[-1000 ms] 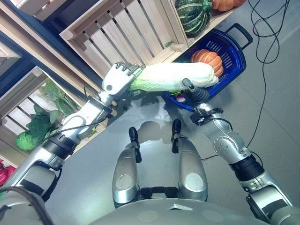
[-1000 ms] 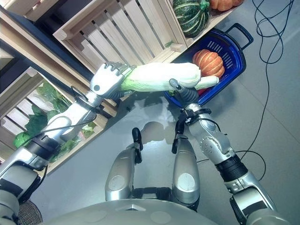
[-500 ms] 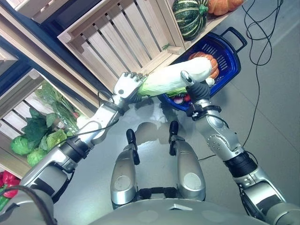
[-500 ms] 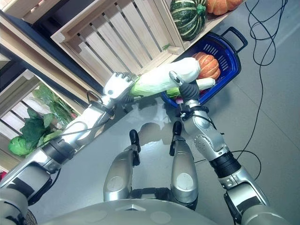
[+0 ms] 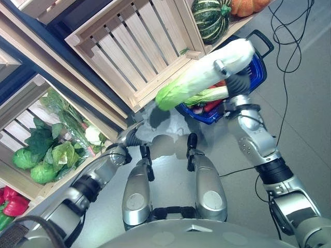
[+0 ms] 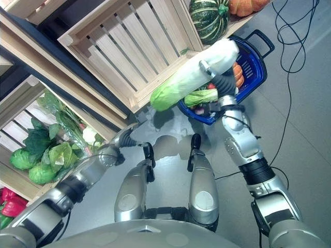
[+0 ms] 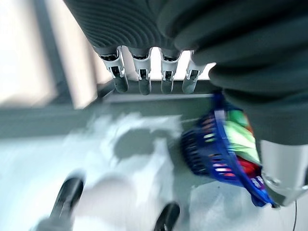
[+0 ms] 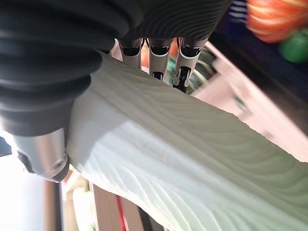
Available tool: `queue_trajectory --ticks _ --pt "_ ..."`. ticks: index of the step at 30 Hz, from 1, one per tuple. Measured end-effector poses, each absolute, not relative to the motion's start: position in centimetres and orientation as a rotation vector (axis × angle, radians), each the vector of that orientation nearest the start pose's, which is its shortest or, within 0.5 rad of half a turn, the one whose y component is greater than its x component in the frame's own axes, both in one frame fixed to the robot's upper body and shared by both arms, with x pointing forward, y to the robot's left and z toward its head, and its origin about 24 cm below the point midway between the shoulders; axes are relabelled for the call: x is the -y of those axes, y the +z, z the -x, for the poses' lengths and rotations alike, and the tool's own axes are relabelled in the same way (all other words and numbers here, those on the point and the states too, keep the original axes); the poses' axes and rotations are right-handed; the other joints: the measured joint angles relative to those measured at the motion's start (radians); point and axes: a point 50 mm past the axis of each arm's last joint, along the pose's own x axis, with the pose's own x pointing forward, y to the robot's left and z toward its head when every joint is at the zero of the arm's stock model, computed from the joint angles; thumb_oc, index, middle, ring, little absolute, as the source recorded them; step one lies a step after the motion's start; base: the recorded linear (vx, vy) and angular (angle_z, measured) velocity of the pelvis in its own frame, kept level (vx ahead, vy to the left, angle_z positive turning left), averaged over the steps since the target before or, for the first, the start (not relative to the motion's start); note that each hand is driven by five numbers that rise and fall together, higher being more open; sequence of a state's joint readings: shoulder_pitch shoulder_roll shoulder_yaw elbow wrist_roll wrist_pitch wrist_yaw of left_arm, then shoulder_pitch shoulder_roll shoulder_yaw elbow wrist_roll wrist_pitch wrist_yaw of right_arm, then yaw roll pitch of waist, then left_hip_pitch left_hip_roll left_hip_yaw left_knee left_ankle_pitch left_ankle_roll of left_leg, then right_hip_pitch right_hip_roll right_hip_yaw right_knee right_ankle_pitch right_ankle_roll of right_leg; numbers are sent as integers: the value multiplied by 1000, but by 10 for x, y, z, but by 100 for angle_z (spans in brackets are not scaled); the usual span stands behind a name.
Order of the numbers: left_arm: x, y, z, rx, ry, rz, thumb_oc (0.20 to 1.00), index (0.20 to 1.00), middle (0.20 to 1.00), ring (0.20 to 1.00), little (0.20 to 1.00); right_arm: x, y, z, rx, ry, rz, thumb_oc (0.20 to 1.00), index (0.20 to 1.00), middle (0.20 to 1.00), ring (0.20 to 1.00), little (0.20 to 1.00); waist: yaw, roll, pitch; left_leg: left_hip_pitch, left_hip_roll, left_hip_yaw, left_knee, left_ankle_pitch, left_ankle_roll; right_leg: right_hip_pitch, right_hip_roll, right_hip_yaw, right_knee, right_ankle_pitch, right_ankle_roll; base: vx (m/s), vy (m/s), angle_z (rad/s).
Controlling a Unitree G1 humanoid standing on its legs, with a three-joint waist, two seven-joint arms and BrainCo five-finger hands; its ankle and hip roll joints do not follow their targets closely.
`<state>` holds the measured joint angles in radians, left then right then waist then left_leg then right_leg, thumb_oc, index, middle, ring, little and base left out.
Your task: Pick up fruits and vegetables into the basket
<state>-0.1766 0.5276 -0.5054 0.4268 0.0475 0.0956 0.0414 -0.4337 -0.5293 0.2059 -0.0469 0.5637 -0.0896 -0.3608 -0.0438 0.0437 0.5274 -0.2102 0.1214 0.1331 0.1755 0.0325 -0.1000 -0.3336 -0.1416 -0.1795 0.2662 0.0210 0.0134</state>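
Long pale napa cabbage (image 5: 207, 77) held tilted above the blue basket (image 5: 257, 70).

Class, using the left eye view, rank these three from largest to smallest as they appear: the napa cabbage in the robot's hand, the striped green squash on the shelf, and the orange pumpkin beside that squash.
1. Napa cabbage, held in the right hand.
2. Striped green squash.
3. Orange pumpkin, though the picture's edge cuts it off, so its rank against the squash is unsure.

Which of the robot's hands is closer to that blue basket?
The right hand: it grips the napa cabbage right over the blue basket. The left hand hangs low by the wooden crates, well away.
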Motion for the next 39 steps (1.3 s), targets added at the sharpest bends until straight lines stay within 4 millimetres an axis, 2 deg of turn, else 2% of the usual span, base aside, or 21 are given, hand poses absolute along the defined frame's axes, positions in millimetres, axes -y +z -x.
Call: queue_trajectory --ticks 2,8,15,19,24,28,33,39 --pt "-202 -43 -237 -478 -309 -574 1000 1000 1000 1000 1000 194 188 -310 455 -74 -49 200 200 200 200 200 22 18 5 -15 -1 0 9 0 0 -16 -2 -1 9 0 0 -40 -38 1" --pt "-202 -57 -210 -495 -276 -230 1000 1000 1000 1000 1000 209 188 -303 500 -145 52 200 200 200 200 200 42 46 17 -43 -1 -12 10 3 4 -43 -8 -18 28 -12 -2 -25 -17 6" --pt "-214 -64 -203 -512 -194 -213 1000 1000 1000 1000 1000 226 190 -296 541 -239 161 200 200 200 200 200 59 55 22 -80 -4 -12 11 14 2 -98 -19 -23 78 -35 -9 -5 -1 5" --pt "-226 -70 -198 -553 -121 -216 1000 1000 1000 1000 1000 249 196 -290 574 -367 289 200 200 200 200 200 70 61 25 -108 -10 -14 17 15 2 -137 -29 -25 120 -57 -9 -10 -16 5" --pt "-241 -80 -187 -620 -52 -206 1000 1000 1000 1000 1000 272 196 -289 563 -517 339 200 200 200 200 200 81 65 28 -177 -15 -25 49 14 0 -208 -45 -32 180 -82 -17 14 -44 12" --pt "-245 -93 -171 -690 -34 -183 1000 1000 1000 1000 1000 288 189 -293 509 -647 338 200 200 200 200 200 97 68 29 -227 -23 -37 82 7 -3 -262 -66 -39 245 -121 -19 40 -59 17" --pt "-243 -101 -160 -729 1 -89 1000 1000 1000 1000 1000 300 199 -304 502 -745 307 200 200 200 200 200 117 72 30 -303 -33 -46 115 8 -6 -351 -91 -44 321 -154 -33 -21 -78 11" --pt "-241 -121 -140 -864 83 59 1000 1000 1000 1000 1000 318 205 -318 446 -805 140 200 200 200 200 200 144 73 30 -377 -32 -58 140 8 -8 -429 -100 -47 367 -172 -47 -12 -71 6"
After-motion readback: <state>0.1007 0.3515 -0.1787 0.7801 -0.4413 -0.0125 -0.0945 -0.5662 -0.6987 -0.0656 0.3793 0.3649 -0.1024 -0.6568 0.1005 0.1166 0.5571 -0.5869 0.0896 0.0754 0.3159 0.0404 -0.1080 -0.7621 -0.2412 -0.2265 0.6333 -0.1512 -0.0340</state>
